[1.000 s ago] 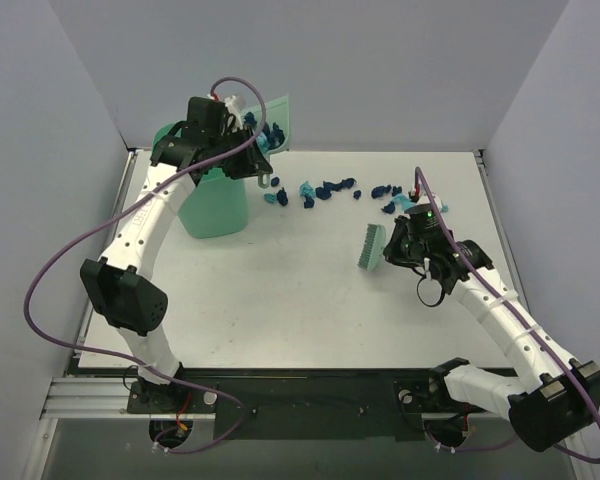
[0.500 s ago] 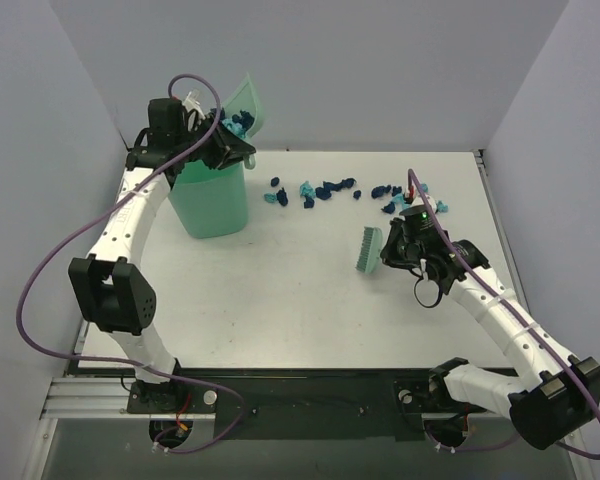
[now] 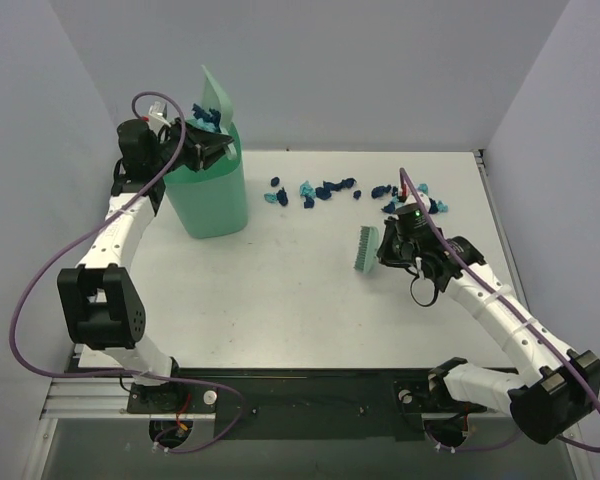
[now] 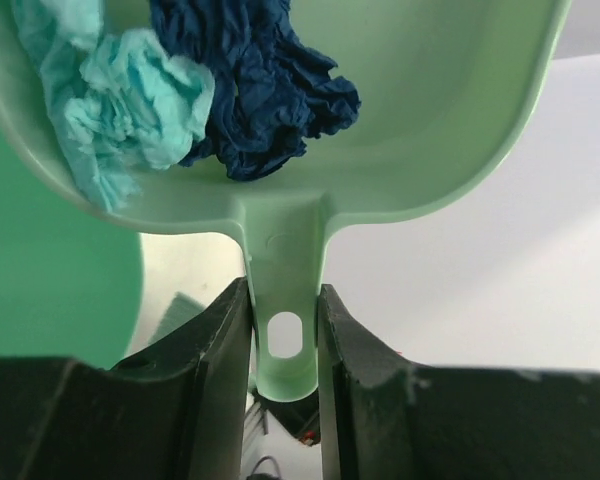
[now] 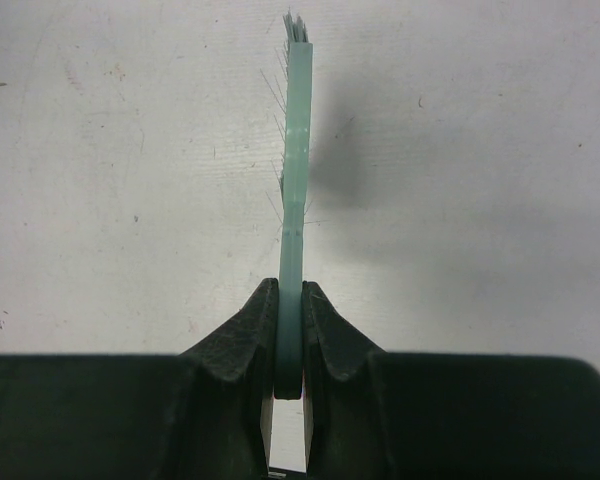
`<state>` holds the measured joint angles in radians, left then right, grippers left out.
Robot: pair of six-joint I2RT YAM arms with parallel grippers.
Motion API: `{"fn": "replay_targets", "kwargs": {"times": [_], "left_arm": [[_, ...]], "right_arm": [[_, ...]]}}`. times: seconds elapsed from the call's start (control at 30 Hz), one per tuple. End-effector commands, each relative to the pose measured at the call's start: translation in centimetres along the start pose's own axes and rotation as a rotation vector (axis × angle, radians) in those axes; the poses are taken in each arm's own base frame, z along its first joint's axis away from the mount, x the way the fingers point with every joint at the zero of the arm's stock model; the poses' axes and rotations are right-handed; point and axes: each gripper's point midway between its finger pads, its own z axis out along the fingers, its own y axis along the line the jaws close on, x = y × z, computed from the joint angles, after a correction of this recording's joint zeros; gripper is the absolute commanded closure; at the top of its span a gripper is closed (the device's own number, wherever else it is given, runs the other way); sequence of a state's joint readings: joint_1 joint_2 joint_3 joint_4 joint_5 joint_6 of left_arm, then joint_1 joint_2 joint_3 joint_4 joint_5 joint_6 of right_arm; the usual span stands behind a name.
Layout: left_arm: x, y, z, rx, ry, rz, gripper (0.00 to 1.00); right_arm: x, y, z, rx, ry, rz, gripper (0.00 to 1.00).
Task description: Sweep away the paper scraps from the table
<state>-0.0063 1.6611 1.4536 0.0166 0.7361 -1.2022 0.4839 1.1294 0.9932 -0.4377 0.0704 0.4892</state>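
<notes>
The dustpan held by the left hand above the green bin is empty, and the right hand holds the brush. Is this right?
Not empty: the left wrist view shows navy and turquoise paper scraps in the dustpan. The left hand does hold it above the bin; the right hand holds the brush.

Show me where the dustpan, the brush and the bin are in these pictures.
Dustpan (image 4: 440, 110): left wrist view, bare inside of the pan.
Brush (image 3: 368, 248): top view, middle of the bristle head.
Bin (image 3: 210, 205): top view, side wall.
</notes>
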Motion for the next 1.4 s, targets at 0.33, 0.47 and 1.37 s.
{"fn": "replay_targets", "kwargs": {"times": [0.33,0.47,1.37], "left_arm": [[-3.4,-5.1,-3.8,0.327,-0.092,-0.188,1.00],[-3.2,-4.4,-3.7,0.308,-0.087,-0.223,1.00],[5.7,-2.6,-4.5,-0.240,0.040,0.379,1.00]], "right_arm": [[-2.1,1.3,-0.7,0.012,-0.050,-0.040,1.00],[-2.0,1.3,-0.5,0.020,-0.049,-0.049,1.00],[-11.6,4.0,-1.3,0.021,-0.285,0.091,1.00]]}}
